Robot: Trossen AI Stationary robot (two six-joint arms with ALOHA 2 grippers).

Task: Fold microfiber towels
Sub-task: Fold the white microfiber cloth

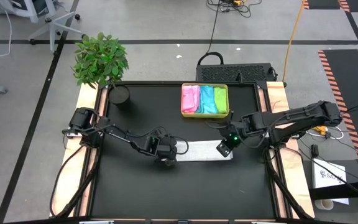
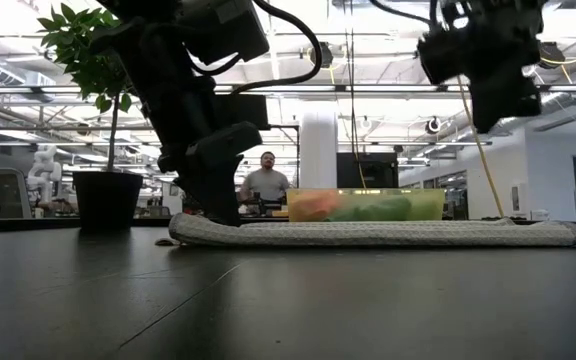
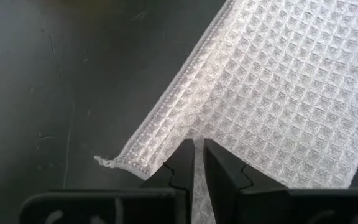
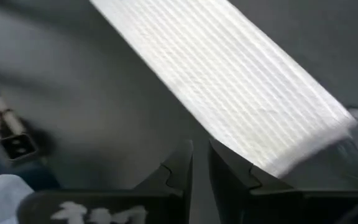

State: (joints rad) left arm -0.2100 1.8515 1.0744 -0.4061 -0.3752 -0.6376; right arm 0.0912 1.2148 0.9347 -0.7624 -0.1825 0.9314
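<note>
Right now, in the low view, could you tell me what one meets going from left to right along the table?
Potted plant → left gripper at the white towel's left end → yellow-green tray behind the towel → right gripper, raised above the towel's right part.

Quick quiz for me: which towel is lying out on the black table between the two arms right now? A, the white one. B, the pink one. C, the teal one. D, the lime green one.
A: the white towel lies flat on the table, with the left end effector at one end, while the pink, teal and green towels sit in the tray.
</note>
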